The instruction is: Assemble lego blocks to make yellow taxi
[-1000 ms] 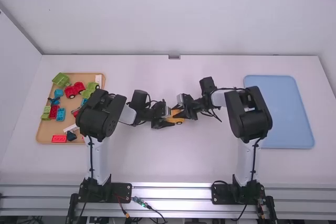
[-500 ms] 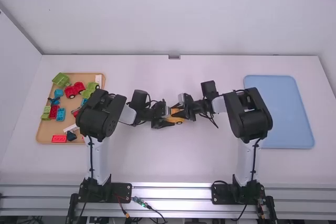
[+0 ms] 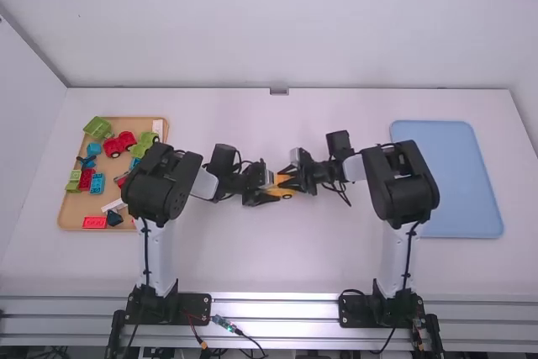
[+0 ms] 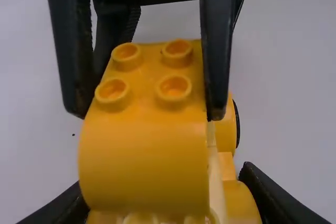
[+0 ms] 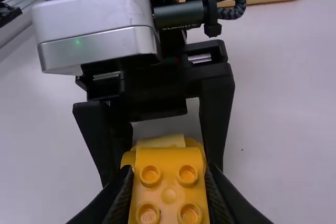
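Moved since earlier frame: your right gripper (image 5: 168, 183), which edged toward right edge of desk (image 3: 252, 258). Studded yellow block (image 4: 144, 156): clamped in its fingers. Wheeled yellow body (image 4: 240, 199): mid-desk, clamped by your left gripper (image 4: 164, 179). Lower assembly looked done; block's seating, unconfirmed, likely remained.

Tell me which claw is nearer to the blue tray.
Right. In the high view, the right claw holds the yellow build from the side facing the blue tray; the left claw holds it from the far side, toward the wooden tray.
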